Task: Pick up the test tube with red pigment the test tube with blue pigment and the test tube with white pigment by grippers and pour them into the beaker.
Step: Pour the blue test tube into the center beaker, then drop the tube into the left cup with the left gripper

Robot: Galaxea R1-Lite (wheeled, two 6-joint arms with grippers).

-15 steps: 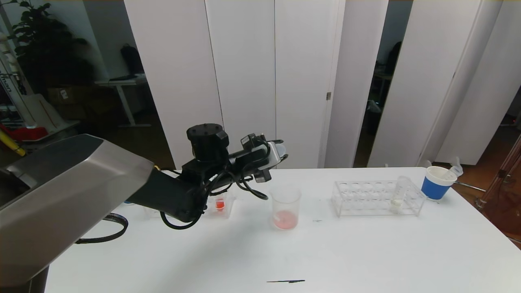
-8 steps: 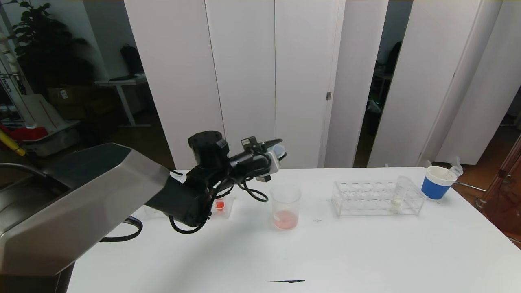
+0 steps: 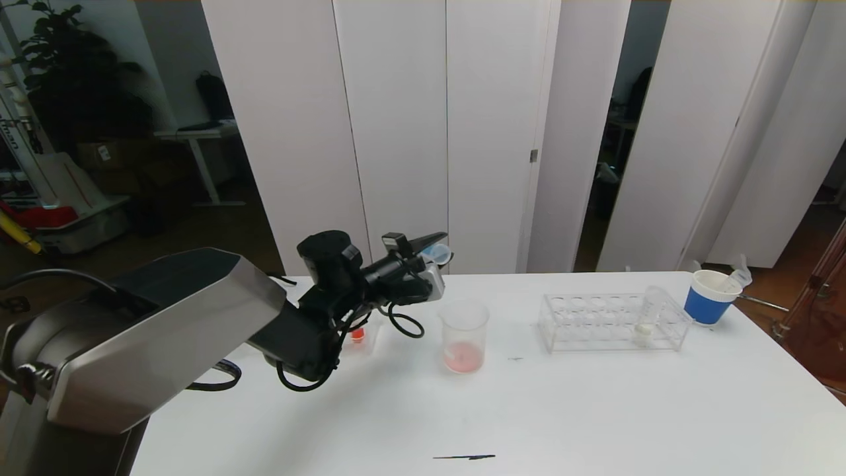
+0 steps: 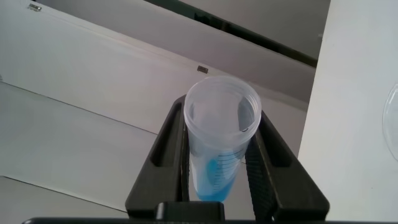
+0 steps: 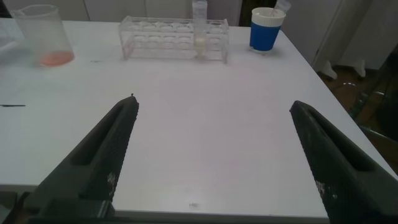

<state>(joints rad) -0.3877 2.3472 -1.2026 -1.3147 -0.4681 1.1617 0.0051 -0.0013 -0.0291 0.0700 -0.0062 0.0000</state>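
The left gripper [image 3: 433,252] is raised above the white table [image 3: 529,410], its two matte black fingers [image 4: 163,144] clamped on the test tube with blue pigment [image 4: 219,140], a clear ribbed-looking plastic cylinder with a round open mouth, printed gradation marks and sky-blue liquid pooled toward the end nearest the wrist. In the head view the tube's mouth [image 3: 438,252] pokes out past the fingertips, lying nearly level. The beaker [image 3: 464,334], clear and straight-sided with a flared rim and a thin layer of pinkish-red liquid at the bottom, stands below the gripper and slightly to its right, well apart from the tube. Behind the left forearm a tube with orange-red liquid [image 3: 357,334] sits in a clear holder.

Far to the right of the left gripper, a clear acrylic rack [image 3: 611,322] with round holes holds the test tube with white pigment [image 3: 646,316] leaning in it, cream liquid at its base. Beyond it stands a blue paper cup [image 3: 710,297] with a white rim.

The right gripper [image 5: 214,155] hangs low over the near table, fingers spread wide and holding nothing.

Compared with a second ago, the left arm has drawn back toward the robot's left, so the tube's mouth now sits left of the beaker rather than above its rim
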